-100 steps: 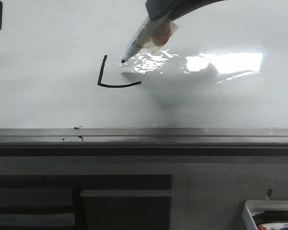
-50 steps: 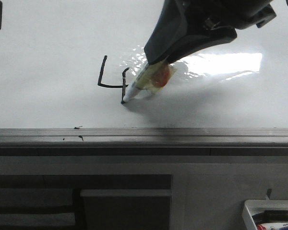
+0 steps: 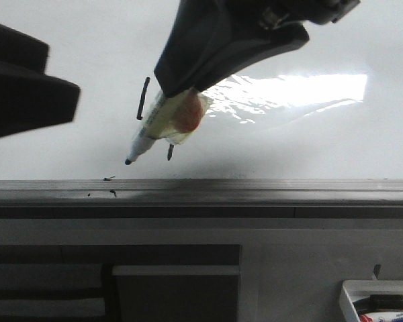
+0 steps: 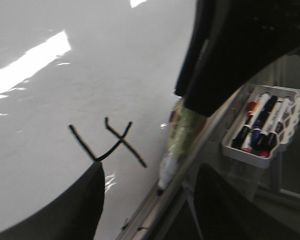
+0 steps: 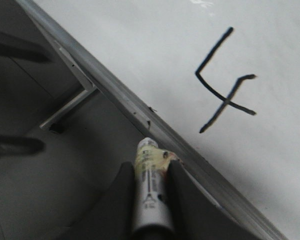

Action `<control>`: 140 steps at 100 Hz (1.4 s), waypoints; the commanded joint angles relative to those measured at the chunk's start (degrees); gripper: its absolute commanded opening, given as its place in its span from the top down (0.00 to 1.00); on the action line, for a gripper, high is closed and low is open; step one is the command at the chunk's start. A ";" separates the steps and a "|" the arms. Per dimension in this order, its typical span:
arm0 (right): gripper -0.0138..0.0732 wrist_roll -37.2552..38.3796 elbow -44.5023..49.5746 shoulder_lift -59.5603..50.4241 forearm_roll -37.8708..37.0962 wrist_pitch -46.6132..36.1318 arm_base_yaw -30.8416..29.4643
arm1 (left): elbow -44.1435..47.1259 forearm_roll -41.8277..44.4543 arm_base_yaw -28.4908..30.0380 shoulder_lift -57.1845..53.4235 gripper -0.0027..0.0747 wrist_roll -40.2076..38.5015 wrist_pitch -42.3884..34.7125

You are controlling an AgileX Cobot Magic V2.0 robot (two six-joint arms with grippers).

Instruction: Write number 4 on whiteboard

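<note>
The marker (image 3: 158, 121) was seen pinched between the fingers of the right gripper (image 5: 150, 187), its barrel wrapped in a yellowish padding with an orange patch. The tip was pointed toward seven o'clock in the front view, off the strokes and close above the grey ledge (image 3: 255, 191). Whether it touched the surface could not be told.

The number 4 (image 5: 224, 82) was found drawn in thin black lines on the whiteboard (image 3: 67, 40), open at the top; in the front view it was half hidden behind the marker, just at one o'clock from the tip. The figure was judged complete.

The marker was judged light and stiff, its smooth barrel likely slippery, so the padded middle was reckoned the sensible place to be gripped. The board was judged hard, glossy and rigid, and fresh ink on it was thought easily smeared.

The left gripper (image 4: 150, 200) was seen with its dark fingers spread and nothing held, the drawn figure visible beyond them. A small white tray (image 4: 262, 127) of spare markers was noted below the ledge, at four o'clock from the figure.
</note>
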 commanded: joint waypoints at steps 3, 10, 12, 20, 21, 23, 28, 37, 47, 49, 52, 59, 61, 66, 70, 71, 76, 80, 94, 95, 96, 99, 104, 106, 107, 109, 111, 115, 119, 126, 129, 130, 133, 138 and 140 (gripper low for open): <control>0.91 -0.72 -2.90 -1.87 -1.32 -1.60 1.03 | -1.66 0.23 -1.25 4.51 0.49 -0.46 -10.16; 0.91 -0.72 -3.27 -1.87 -1.32 -1.17 1.69 | -1.66 0.13 -1.09 6.80 0.49 -0.46 -12.13; 0.91 -0.72 -3.27 -1.87 -1.32 -1.17 1.91 | -1.66 0.13 -1.12 7.53 0.49 -0.46 -12.71; 0.91 -0.72 -3.77 -1.87 -1.32 -1.29 2.65 | -1.66 0.13 -0.87 9.99 0.49 -0.46 -14.50; 0.91 -0.72 -3.92 -1.87 -1.32 -1.29 2.78 | -1.66 0.13 -0.87 10.59 0.49 -0.46 -14.63; 0.91 -0.72 -3.89 -1.87 -1.32 -1.29 2.88 | -1.66 0.13 -0.87 10.98 0.49 -0.46 -14.92; 0.91 -0.72 -4.31 -1.87 -1.32 -0.92 3.20 | -1.94 0.13 -0.87 12.15 0.49 -0.46 -15.04; 0.91 -0.72 -4.43 -1.87 -1.08 -0.54 3.29 | -3.06 0.13 -0.87 13.66 0.49 -0.46 -15.14; 0.91 -0.72 -4.43 -1.87 -1.05 -0.31 3.45 | -4.06 0.13 -0.87 14.66 0.49 -0.46 -14.99; 0.91 -0.72 -4.43 -1.87 -0.93 -0.17 3.44 | -4.19 0.13 -0.87 14.79 0.49 -0.46 -14.99; 0.91 -0.72 -4.43 -1.87 -0.93 -0.03 3.69 | -4.50 -0.09 -0.87 15.02 0.50 -0.46 -14.90; 0.91 -0.72 -4.43 -1.87 -0.90 0.06 3.98 | -5.14 -0.21 -0.87 15.48 0.58 -0.46 -14.64; 0.91 -0.72 -4.43 -1.87 -0.90 0.06 4.12 | -5.15 -0.21 -0.87 15.48 0.63 -0.46 -14.64; 0.91 -0.72 -4.43 -1.87 -0.81 0.06 4.23 | -5.15 -0.21 -0.87 15.48 0.75 -0.46 -14.64; 0.91 -0.72 -4.43 -1.87 -0.81 0.19 4.23 | -5.15 -0.21 -0.87 15.48 0.85 -0.46 -14.56; 0.91 -0.72 -4.43 -1.87 -0.81 0.19 4.23 | -5.15 -0.21 -0.87 15.48 0.89 -0.46 -14.56; 0.91 -0.72 -4.43 -1.87 -0.81 0.28 4.23 | -5.15 -0.08 -0.87 15.48 0.99 -0.46 -14.26; 0.91 -0.72 -4.43 -1.87 -0.57 0.28 4.23 | -5.15 -0.08 -0.87 15.48 0.99 -0.46 -13.78; 0.91 -0.72 -4.43 -1.87 -0.28 0.28 4.23 | -5.15 -0.08 -0.87 15.48 0.99 -0.46 -13.37; 0.91 -0.72 -4.43 -1.87 -0.28 0.28 4.23 | -5.15 -0.08 -0.87 15.48 0.99 -0.46 -13.37; 0.91 -0.72 -4.43 -1.87 -0.28 0.28 4.23 | -5.15 -0.08 -0.87 15.48 0.99 -0.46 -13.37; 0.91 -0.72 -4.43 -1.87 -0.28 0.28 4.23 | -5.15 -0.08 -0.87 15.48 0.99 -0.46 -13.37; 0.90 -0.72 -4.43 -1.87 -0.28 0.28 4.23 | -5.15 -0.19 -0.87 15.36 0.99 -0.46 -13.27; 0.89 -0.72 -4.43 -1.87 -0.28 0.28 4.23 | -5.15 -0.19 -0.87 15.36 0.99 -0.46 -13.27; 0.88 -0.72 -4.43 -1.87 -0.28 0.28 4.23 | -5.15 -0.19 -0.87 15.24 0.99 -0.46 -13.27; 0.86 -0.72 -4.43 -1.87 -0.28 0.28 4.23 | -5.15 -0.30 -0.87 15.26 0.99 -0.72 -13.27; 0.82 -0.72 -4.43 -1.87 -0.28 0.28 4.23 | -5.15 -0.30 -0.87 15.26 0.99 -1.06 -13.27; 0.71 -0.72 -4.43 -1.87 -0.41 -0.37 4.23 | -5.15 -1.04 -0.87 15.26 0.99 -1.07 -13.27; 0.59 -0.72 -4.43 -1.87 -0.98 -1.39 4.23 | -5.15 -2.60 -0.87 15.26 0.99 -1.07 -12.74; 0.38 -0.72 -4.43 -1.87 -1.09 -4.27 3.39 | -5.15 -7.94 -0.87 14.93 0.99 -1.07 -10.99; 0.31 -0.72 -4.43 -1.87 -1.09 -5.19 2.76 | -5.15 -10.77 -0.87 14.82 0.99 -1.07 -10.10; 0.28 -0.72 -4.43 -1.87 -1.09 -5.56 2.61 | -5.15 -11.48 -0.87 14.58 0.99 -1.07 -9.90; 0.24 -0.72 -4.43 -2.01 -1.09 -6.32 1.98 | -5.15 -15.14 -0.78 14.14 0.99 -1.07 -8.97; 0.21 -0.72 -4.43 -2.12 -1.09 -7.18 0.74 | -5.15 -20.31 -0.29 13.39 0.99 -1.07 -7.83; 0.21 -0.72 -4.43 -2.13 -1.09 -7.33 0.23 | -5.15 -22.70 -0.11 12.97 0.99 -1.07 -7.25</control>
